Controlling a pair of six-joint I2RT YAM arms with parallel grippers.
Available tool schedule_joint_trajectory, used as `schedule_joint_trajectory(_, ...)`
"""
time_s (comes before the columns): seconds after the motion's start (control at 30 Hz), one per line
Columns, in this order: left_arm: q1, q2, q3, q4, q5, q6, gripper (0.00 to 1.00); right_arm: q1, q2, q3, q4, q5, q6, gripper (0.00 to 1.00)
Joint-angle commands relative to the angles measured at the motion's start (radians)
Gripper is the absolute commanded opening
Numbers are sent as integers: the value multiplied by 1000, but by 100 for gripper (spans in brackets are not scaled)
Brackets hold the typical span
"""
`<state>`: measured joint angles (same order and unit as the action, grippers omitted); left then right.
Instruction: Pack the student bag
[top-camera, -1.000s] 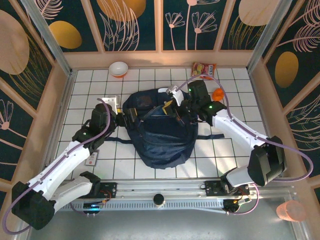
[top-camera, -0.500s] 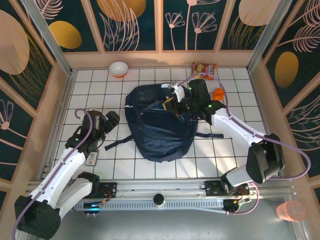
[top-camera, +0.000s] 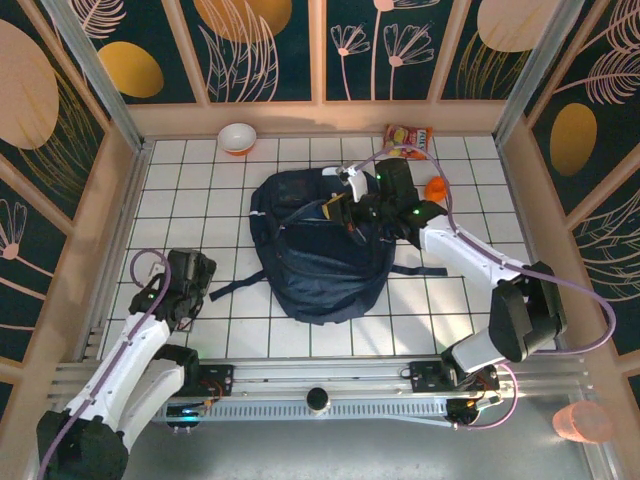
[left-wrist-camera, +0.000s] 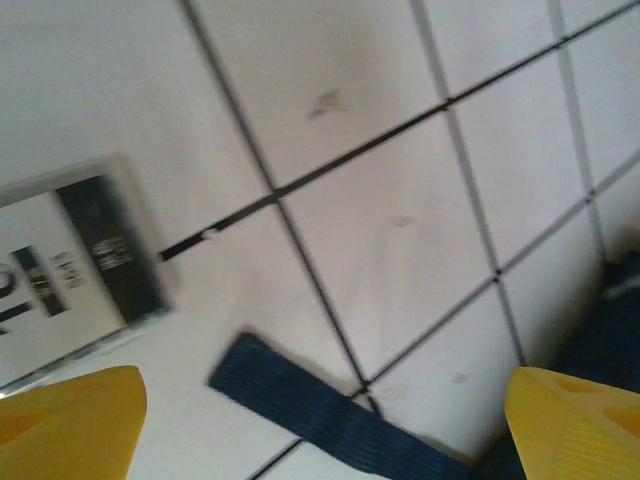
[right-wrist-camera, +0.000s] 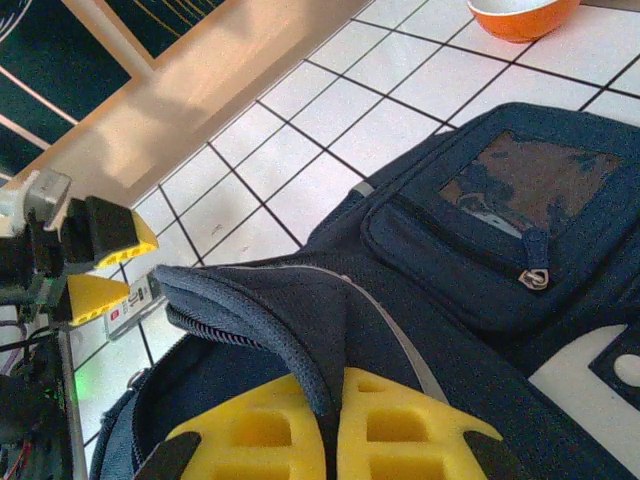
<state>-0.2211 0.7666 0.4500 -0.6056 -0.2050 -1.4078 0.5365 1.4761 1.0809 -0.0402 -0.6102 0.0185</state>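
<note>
As its fingers are wide apart and empty, the left gripper, left of the student bag lying on the tiled table, is probably aiming at the small card there. The right gripper, at the bag's far edge, pinches the zipper rim, probably to hold the mouth open.

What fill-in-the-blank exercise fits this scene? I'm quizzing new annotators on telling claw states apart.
1. The right claw is ____ on the rim of the student bag's opening.
2. The left claw hangs ____ above the tiled table, gripping nothing.
3. The bowl near the far wall is ____ on the outside.

Missing words: shut; open; orange.
</note>
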Motion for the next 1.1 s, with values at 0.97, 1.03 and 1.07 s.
schedule_joint_trajectory(0.97, 27, 493, 305, 357, 97, 491, 92, -9, 25, 17, 28, -27, -64, 0)
schedule_joint_trajectory(1.03, 34, 476, 371, 287, 98, 727, 93, -8, 12, 6, 24, -18, -66, 0)
schedule_joint_trajectory(1.07, 39, 471, 404, 242, 92, 815, 93, -10, 7, 1, 23, -16, -66, 0)
